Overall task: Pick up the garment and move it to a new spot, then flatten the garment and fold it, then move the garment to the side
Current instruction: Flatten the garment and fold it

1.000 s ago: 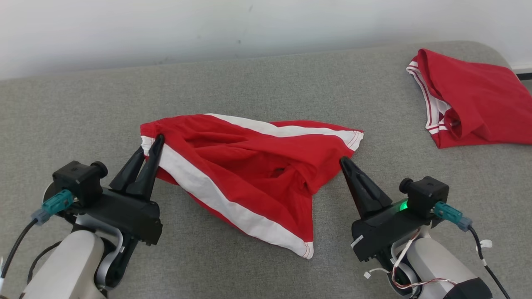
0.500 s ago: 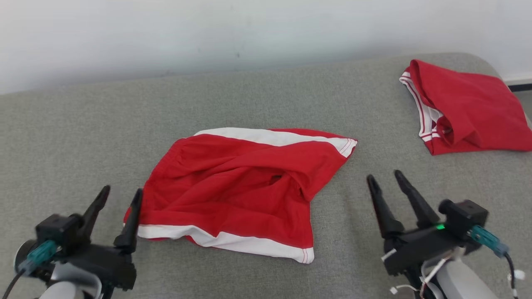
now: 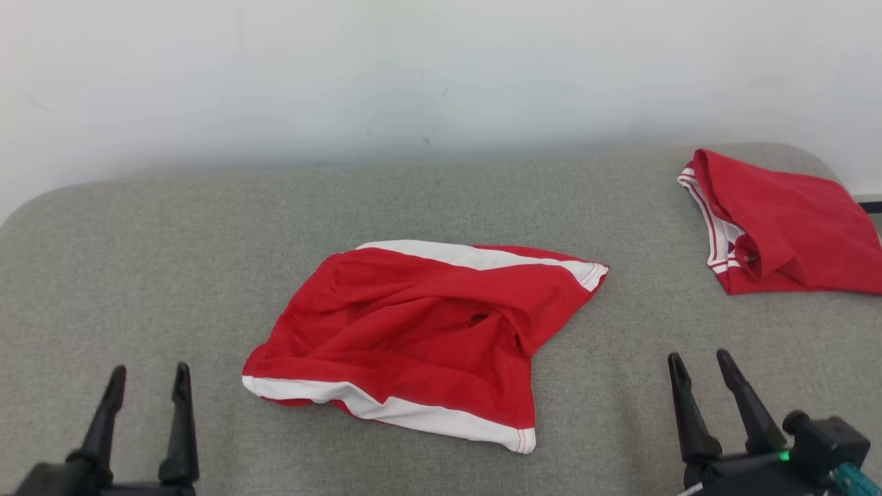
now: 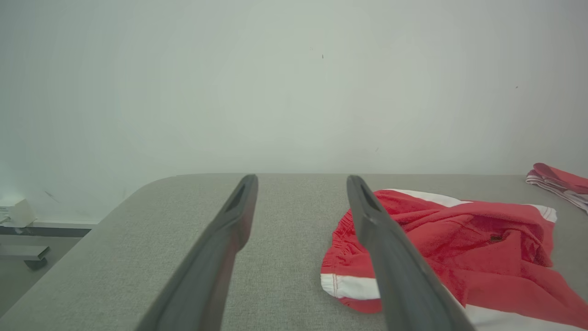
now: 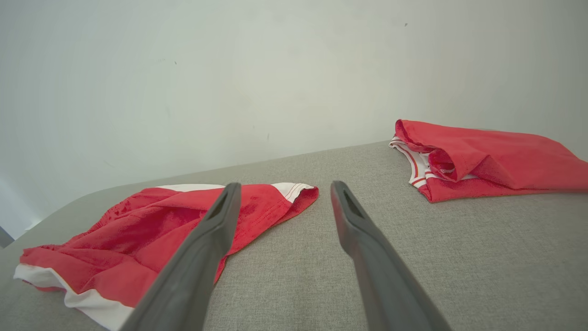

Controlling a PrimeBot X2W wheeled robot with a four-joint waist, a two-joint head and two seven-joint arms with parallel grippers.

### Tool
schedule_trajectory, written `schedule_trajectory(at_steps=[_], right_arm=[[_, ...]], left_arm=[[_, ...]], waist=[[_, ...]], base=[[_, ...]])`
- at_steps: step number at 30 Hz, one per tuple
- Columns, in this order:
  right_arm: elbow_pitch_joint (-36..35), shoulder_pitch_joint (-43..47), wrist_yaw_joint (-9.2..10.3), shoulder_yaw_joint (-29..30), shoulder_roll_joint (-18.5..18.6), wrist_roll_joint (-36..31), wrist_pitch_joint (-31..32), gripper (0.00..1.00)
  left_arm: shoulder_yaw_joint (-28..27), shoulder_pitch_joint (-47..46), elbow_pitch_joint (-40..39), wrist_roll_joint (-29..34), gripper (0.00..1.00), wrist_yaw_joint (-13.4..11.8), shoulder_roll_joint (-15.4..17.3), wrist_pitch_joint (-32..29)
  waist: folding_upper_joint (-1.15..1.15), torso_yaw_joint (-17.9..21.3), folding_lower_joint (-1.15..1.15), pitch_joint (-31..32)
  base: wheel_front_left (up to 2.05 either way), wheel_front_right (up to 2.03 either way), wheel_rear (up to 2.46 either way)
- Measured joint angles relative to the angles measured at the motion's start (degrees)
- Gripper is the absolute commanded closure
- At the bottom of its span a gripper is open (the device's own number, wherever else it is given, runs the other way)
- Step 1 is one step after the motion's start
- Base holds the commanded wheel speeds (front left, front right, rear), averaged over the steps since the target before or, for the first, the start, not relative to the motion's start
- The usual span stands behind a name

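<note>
Got left gripper [image 3: 150, 370] at near-left edge of grey woven-fabric tabletop [image 3: 138, 241]. Fingers spread apart, clear of the cloth, pointing toward tabletop's far edge.

Found rumpled red shorts with white side bands [image 3: 413, 337] lying loose mid-tabletop. One white band along the hem facing tabletop's near edge, another along the side facing the far edge. Some red cloth bunched in a fold toward tabletop's right. Not touched by either gripper.

Spotted second red garment with white-striped trim [image 3: 792, 234], folded, at tabletop's far-right corner, well apart from the shorts.

Got right gripper [image 3: 699, 358] at tabletop's near-right edge. Fingers likewise apart and off the cloth, green light [image 3: 782, 455] lit on its body.

Plain white wall [image 3: 413, 69] behind tabletop's far edge.
</note>
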State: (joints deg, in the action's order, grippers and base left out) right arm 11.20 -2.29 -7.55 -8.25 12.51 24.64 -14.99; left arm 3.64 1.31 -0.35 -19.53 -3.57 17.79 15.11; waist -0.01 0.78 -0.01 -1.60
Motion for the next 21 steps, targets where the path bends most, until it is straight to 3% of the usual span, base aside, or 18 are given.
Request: schedule_trajectory(at_steps=[5,13,21], right_arm=[[-2.1,4.3,0.0,1.6,-1.2,-1.1,0.0,0.0],[-3.3,8.0,0.0,3.3,-3.6,-2.8,0.0,0.0],[-2.7,8.2,0.0,2.2,-3.8,-4.0,0.0,0.0]], left_arm=[[-2.6,4.2,-1.7,3.8,0.0,1.4,-3.3,0.0],[-7.2,8.0,-1.3,7.5,0.0,6.4,-8.4,0.0],[-10.2,8.2,-0.4,10.0,0.0,9.2,-10.8,0.0]], waist=[[0.0,-0.3,0.0,1.2],[0.0,-0.5,0.0,2.0],[0.0,-0.4,0.0,2.3]], base=[[0.0,0.0,0.0],[0.0,0.0,0.0],[0.0,0.0,0.0]])
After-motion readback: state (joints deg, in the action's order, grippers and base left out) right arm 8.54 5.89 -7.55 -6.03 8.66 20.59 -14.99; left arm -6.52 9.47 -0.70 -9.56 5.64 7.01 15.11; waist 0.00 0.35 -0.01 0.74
